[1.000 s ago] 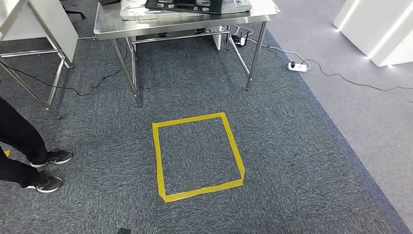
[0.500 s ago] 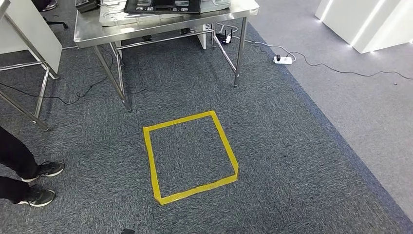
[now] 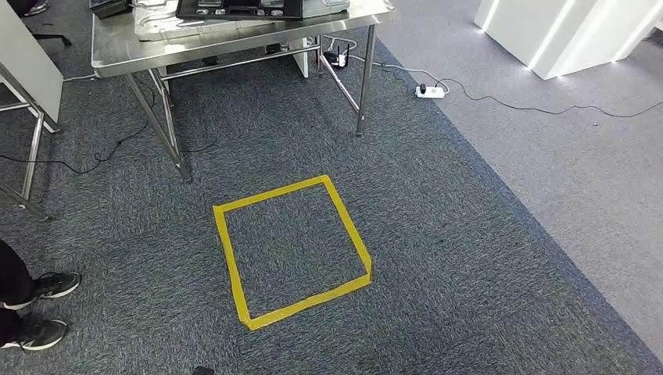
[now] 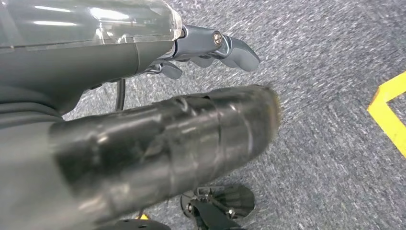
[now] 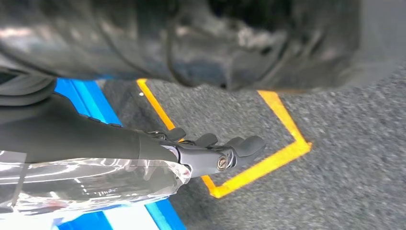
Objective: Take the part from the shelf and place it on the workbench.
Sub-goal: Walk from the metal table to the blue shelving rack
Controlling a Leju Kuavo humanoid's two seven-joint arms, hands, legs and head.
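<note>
Head view looks down at grey carpet (image 3: 469, 258) with a yellow tape square (image 3: 291, 250) stuck on it; past the square stands a steel table (image 3: 234, 43) at the upper edge, carrying a flat black tray (image 3: 238, 9) and some pale moulded bits that are too cropped to name, so I can't tell which of them is the part; a white power strip (image 3: 429, 91) lies on the floor to the right of the table with cables trailing off; a person's black sneakers (image 3: 35, 308) sit at the left edge. The left robot hand (image 4: 210, 48) hangs over the carpet, fingers loosely curled and a little apart, nothing in it; yellow tape shows just off to one side of it. The right robot hand (image 5: 210, 151) is much the same, fingers slack, slightly separated and empty, over a taped corner (image 5: 268, 163) with a blue strip (image 5: 86, 105) beside it.
</note>
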